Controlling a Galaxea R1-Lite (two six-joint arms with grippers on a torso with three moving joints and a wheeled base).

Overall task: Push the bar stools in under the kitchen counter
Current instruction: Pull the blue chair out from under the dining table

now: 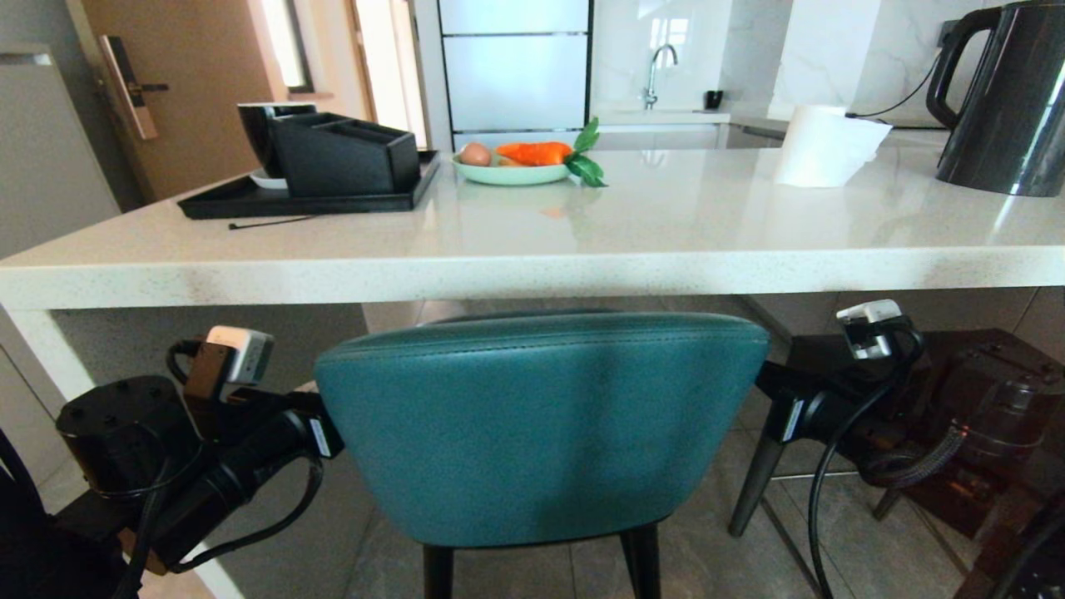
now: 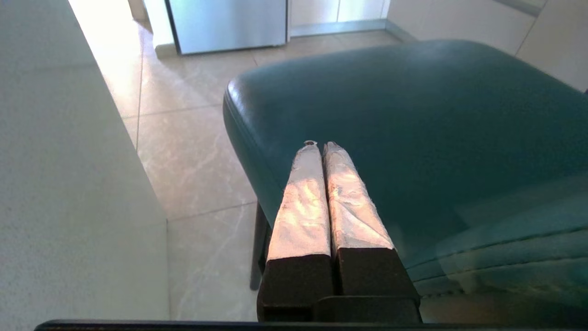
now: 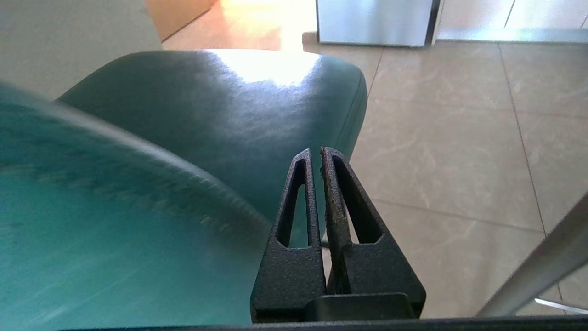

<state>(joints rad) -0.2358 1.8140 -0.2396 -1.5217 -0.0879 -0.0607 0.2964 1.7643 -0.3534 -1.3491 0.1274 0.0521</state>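
Head view: rounded teal leather stool [image 1: 541, 424] stands between both arms, its back just short of the white stone table [image 1: 532, 270] edge.

Left wrist: left pincer [image 2: 317, 146] pressed narrow, empty, over the seat's side, likely bracing for the push.

Right wrist: right pincer [image 3: 314, 154] likewise narrow, empty, beside the seat's opposite flank.

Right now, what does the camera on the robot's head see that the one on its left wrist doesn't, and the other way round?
Only the head view shows the counter top with its black tray, plate of vegetables, paper roll and kettle, plus the arms at both sides of the stool's back. Only the left wrist view shows the left gripper's shut fingers over the seat's edge and, up close, the floor tiles beneath the counter. Both show the teal stool, from behind in the head view, its seat in the wrist view.
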